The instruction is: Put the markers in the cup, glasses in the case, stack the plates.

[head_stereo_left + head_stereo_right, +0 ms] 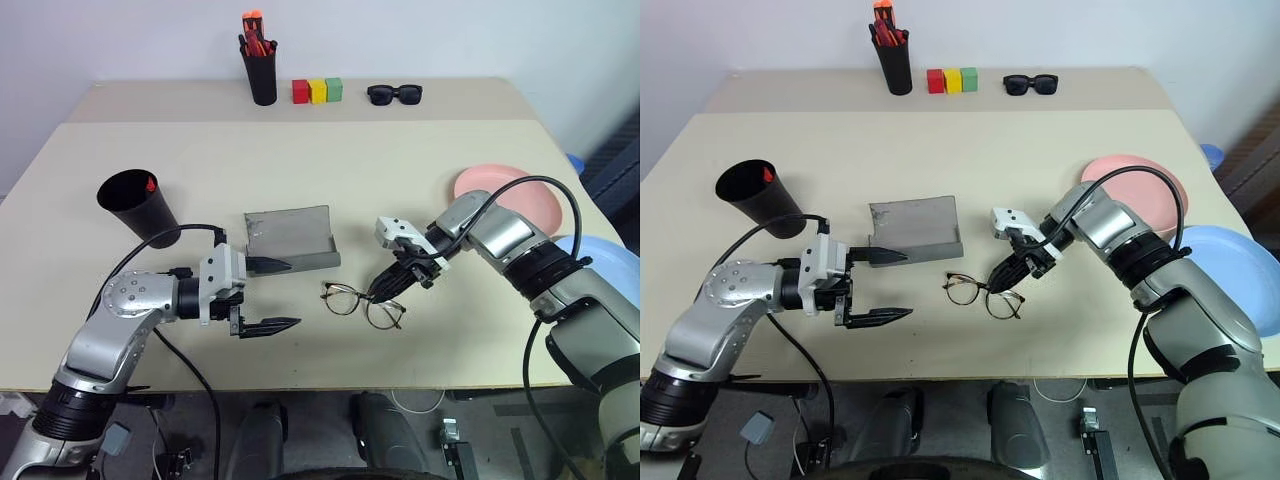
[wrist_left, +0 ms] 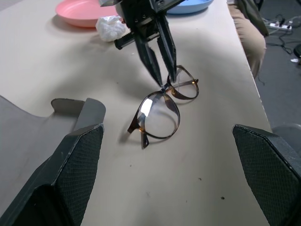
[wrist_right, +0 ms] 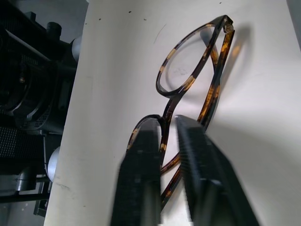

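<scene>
The right gripper (image 1: 383, 290) is pinched on the bridge of the eyeglasses (image 1: 362, 303), which rest on the table (image 1: 420, 170) beneath its fingertips, presumably for lifting into the open grey case (image 1: 290, 238) beside the spread-jawed, empty left gripper (image 1: 272, 295).

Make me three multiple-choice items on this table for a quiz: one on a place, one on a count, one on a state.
1. Where do the glasses lie?
A. in the case
B. on the table in front of the case
C. on the pink plate

2. How many coloured blocks stand at the table's far edge?
A. two
B. three
C. five

3. How is the case?
A. open
B. shut
C. upside down

Answers:
1 B: the glasses rest on the bare table on the near side of the case, with the right hand at their bridge.
2 B: red, yellow and green stand in a row.
3 A: its lid lies back and its inside shows.
</scene>
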You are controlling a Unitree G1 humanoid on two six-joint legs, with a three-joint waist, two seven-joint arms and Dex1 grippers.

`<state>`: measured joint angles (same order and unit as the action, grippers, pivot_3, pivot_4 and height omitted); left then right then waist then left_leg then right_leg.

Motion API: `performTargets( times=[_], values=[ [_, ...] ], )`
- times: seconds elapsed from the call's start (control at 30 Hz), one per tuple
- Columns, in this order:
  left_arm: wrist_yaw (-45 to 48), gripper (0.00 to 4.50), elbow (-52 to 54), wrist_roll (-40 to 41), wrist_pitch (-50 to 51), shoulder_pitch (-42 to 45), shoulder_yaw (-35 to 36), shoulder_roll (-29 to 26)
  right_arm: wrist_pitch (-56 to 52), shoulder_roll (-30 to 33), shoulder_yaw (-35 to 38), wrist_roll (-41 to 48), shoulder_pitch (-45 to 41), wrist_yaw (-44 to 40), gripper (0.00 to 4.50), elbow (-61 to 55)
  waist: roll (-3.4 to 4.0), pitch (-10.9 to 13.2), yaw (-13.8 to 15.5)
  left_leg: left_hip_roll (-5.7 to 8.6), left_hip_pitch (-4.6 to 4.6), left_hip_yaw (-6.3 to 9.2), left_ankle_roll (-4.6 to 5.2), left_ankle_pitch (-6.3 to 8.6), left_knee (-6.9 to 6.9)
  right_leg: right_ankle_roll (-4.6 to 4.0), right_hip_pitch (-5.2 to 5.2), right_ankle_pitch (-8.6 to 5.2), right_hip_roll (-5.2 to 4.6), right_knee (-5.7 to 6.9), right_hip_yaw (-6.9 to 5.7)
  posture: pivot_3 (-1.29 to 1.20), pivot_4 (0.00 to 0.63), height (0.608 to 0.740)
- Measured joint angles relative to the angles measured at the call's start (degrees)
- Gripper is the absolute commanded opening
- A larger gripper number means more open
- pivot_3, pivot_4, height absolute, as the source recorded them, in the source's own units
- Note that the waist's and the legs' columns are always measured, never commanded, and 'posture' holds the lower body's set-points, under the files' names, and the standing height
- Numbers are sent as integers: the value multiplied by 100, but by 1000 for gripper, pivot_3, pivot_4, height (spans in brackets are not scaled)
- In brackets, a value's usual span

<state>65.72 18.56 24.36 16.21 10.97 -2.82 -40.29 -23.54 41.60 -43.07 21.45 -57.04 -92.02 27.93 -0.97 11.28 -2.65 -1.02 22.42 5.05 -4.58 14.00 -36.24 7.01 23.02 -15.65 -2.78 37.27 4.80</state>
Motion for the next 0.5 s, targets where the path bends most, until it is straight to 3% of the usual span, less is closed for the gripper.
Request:
performTargets(
  times=[0.5],
  values=[
    [-106,4500,78,1,80,-3,-32,0,-251,-183,0,5,19,0,726,-317,0,0,3,0,2,0,0,0,1,0,2,0,0,0,0,0,150,740]
  ],
)
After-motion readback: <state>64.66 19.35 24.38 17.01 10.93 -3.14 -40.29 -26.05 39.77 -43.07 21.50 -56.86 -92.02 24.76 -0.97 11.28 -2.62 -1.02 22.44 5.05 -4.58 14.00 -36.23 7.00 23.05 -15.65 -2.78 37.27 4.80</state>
